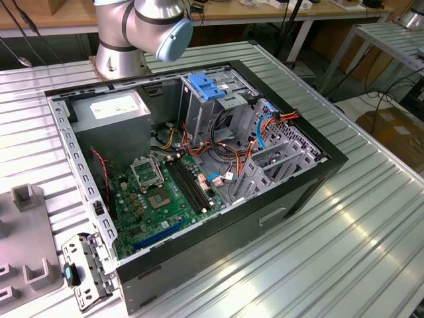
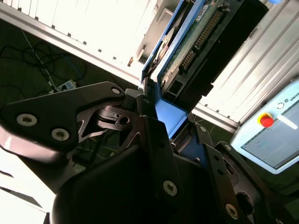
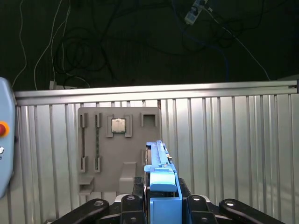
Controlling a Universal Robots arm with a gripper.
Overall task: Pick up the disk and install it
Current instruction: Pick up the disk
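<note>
The pick-up looks done and the installing is not yet begun. The jaws are closed on the disk (image 3: 161,173), gripping it by its flat sides: the first wrist view shows it edge-on, with its blue plastic rail facing the camera, and the second wrist view shows its green circuit-board face and connector row standing out past the jaws. The disk is held in the air, clear of the ribbed metal table (image 3: 224,140), with a grey holder plate (image 3: 135,154) lying on the table beyond it. In the exterior view the open computer case (image 1: 199,262) lies on its side in the middle of the table. Its metal cage with a blue plastic top (image 1: 211,89) stands at about one o'clock inside the case, the grey power supply box (image 1: 109,109) at eleven o'clock and the motherboard (image 1: 165,195) toward seven o'clock. Judging from this, the carry to the case is the step in hand. Seating the disk would call for squaring its rails to the bay and keeping clear of the loose cables (image 1: 265,129) near two o'clock.
</note>
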